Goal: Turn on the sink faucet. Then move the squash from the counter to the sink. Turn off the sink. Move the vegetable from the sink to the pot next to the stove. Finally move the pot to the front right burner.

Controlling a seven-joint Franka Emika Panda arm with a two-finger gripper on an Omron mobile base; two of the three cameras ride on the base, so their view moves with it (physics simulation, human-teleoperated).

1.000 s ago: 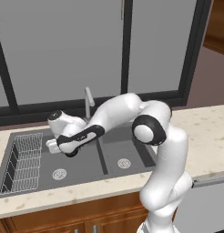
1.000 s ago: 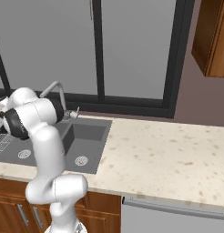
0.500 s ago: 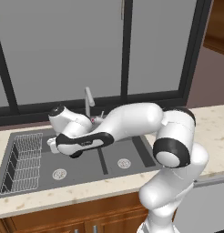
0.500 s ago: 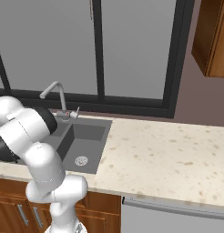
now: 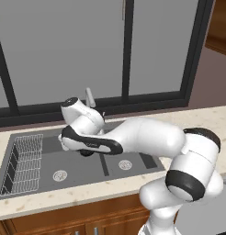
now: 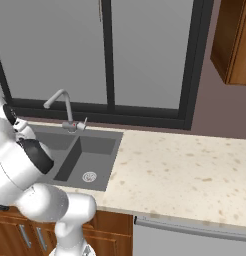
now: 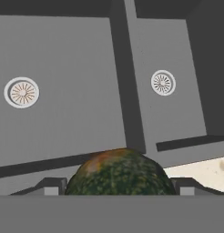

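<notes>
The squash (image 7: pixel 118 175), a round dark green ball with an orange patch, sits between my gripper's (image 7: pixel 118 187) two finger tips, which are shut on it. In the left base view the gripper (image 5: pixel 86 152) hangs well above the dark grey double sink (image 5: pixel 46 161), close to the divider between the basins. The hand view looks down on both basins (image 7: pixel 63 118) and their round silver drains. The slim grey faucet (image 5: pixel 89 97) stands behind the hand; from the right its tall spout (image 6: pixel 62 100) reaches over the sink (image 6: pixel 97 150). The beige counter (image 6: pixel 185 170) runs to the right.
A wire rack (image 5: pixel 25 160) lies in the left end of the sink. A dark-framed window (image 6: pixel 107 55) rises behind the faucet. Brown cabinets (image 5: pixel 64 225) run under the counter, and a wall cabinet (image 6: pixel 235 40) hangs at the upper right.
The arm's elbow has swung out to the right and toward the cameras. The hand has drifted a little to the right over the sink, with the squash still in the gripper.
</notes>
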